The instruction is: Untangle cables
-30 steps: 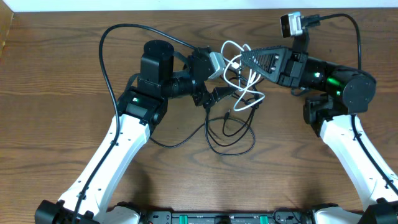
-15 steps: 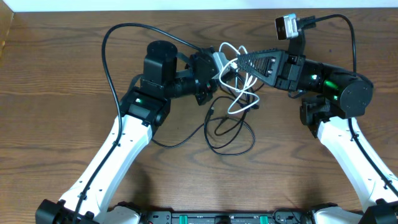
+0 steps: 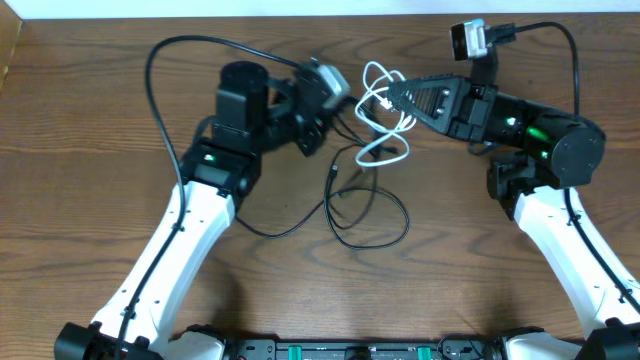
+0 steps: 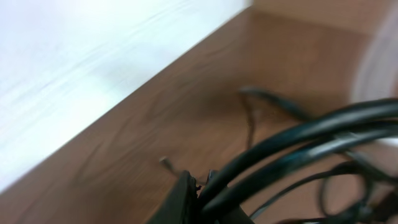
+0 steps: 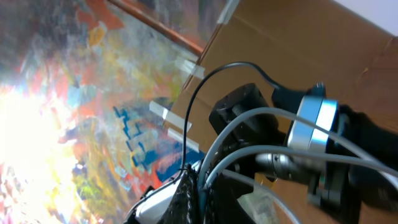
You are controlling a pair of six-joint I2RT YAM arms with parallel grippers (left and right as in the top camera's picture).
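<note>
A white cable (image 3: 382, 156) hangs in loops from my right gripper (image 3: 386, 100), which is shut on it at the back middle of the table. In the right wrist view the pale strands (image 5: 249, 118) rise out of the closed right gripper (image 5: 200, 182). My left gripper (image 3: 322, 128) is shut on a black cable; in the left wrist view its dark strands (image 4: 292, 140) run rightward out of the closed left gripper (image 4: 202, 186). The rest of the black cable (image 3: 330, 200) trails down into a loose loop on the table below both grippers, with a small plug end near its top.
The wooden table (image 3: 90, 120) ends at a pale wall along the back. Thick black robot cables arch over each arm, one at the left (image 3: 152, 95) and one at the right (image 3: 573, 50). Both arm bases stand at the front edge.
My left gripper has shut on the black cable and swung left and back, away from the right gripper. The white loops now hang apart from the left gripper. The right arm has barely moved.
</note>
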